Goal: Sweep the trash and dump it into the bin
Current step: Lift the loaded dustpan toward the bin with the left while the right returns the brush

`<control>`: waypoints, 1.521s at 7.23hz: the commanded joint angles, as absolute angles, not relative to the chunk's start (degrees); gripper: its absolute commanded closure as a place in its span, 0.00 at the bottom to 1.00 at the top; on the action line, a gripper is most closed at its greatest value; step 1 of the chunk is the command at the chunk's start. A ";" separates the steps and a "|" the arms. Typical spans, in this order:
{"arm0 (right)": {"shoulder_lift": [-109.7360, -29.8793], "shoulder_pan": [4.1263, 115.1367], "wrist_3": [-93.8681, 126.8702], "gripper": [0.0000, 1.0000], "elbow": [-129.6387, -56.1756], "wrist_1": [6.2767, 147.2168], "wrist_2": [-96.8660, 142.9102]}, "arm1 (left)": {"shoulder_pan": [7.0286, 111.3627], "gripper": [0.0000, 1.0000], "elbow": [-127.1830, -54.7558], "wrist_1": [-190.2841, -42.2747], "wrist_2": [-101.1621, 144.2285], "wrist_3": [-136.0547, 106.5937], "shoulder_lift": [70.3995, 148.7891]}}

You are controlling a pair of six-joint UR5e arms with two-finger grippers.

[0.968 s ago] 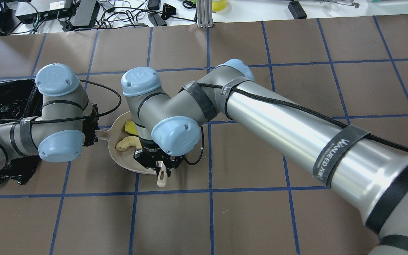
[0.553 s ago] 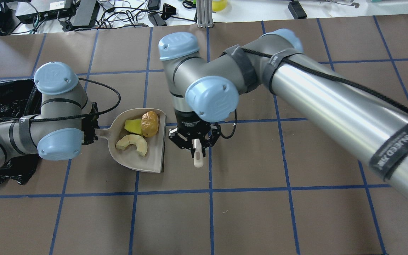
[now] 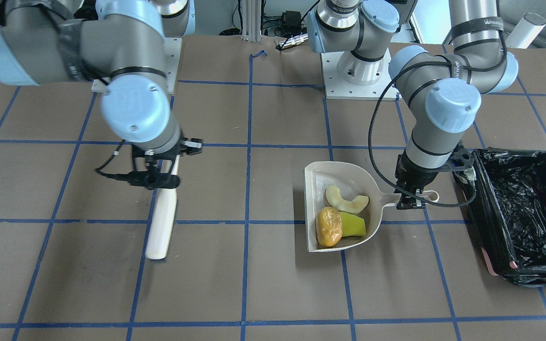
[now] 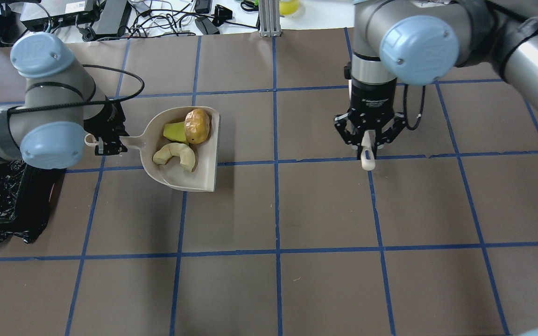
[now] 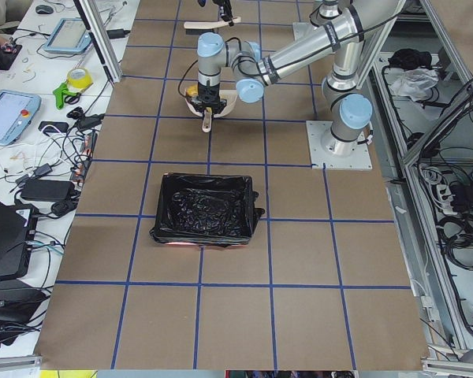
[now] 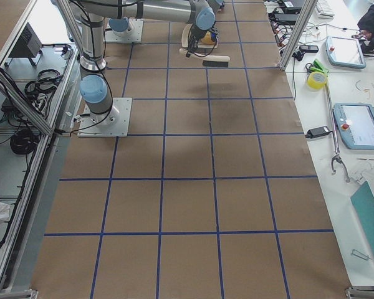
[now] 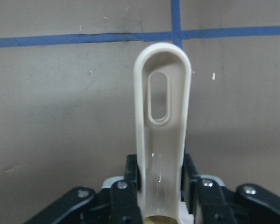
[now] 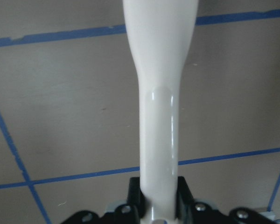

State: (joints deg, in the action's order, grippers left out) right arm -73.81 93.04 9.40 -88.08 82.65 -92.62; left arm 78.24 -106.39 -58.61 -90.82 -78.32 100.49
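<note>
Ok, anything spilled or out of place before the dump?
Nothing stands out. The potato-like lump, crescent slice and yellow wedge all lie inside the dustpan, none outside it. The left gripper grips the dustpan's handle, next to the bin; the right gripper holds the brush well clear.

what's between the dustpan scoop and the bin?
The dustpan handle, with the left claw shut on it, close beside the bin. Clearest in the front-facing view.
</note>
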 commanded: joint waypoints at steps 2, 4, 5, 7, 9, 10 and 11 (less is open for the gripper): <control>-72.35 78.26 -3.12 1.00 -88.33 85.41 -102.01 | 65.34 1.00 -99.50 -66.88 -79.31 -68.77 100.63; -69.18 74.19 -13.32 1.00 -89.81 91.47 -102.92 | 61.54 1.00 -97.04 -66.97 -75.14 -65.75 101.34; -68.91 72.27 -16.40 1.00 -92.35 96.19 -102.57 | 57.52 1.00 -95.99 -68.10 -75.84 -63.57 101.25; -68.91 71.54 -17.65 1.00 -96.84 102.54 -102.48 | 52.66 1.00 -92.48 -71.62 -76.37 -56.65 101.25; -69.08 71.28 -19.16 1.00 -98.51 102.65 -102.57 | 48.71 1.00 -90.36 -70.59 -79.80 -48.40 101.86; -69.08 71.19 -18.99 1.00 -98.96 103.53 -102.48 | 47.56 1.00 -89.83 -70.23 -80.41 -44.86 102.13; -68.73 71.10 -19.25 1.00 -99.05 104.93 -102.57 | 45.72 1.00 -89.56 -68.40 -83.29 -40.39 102.56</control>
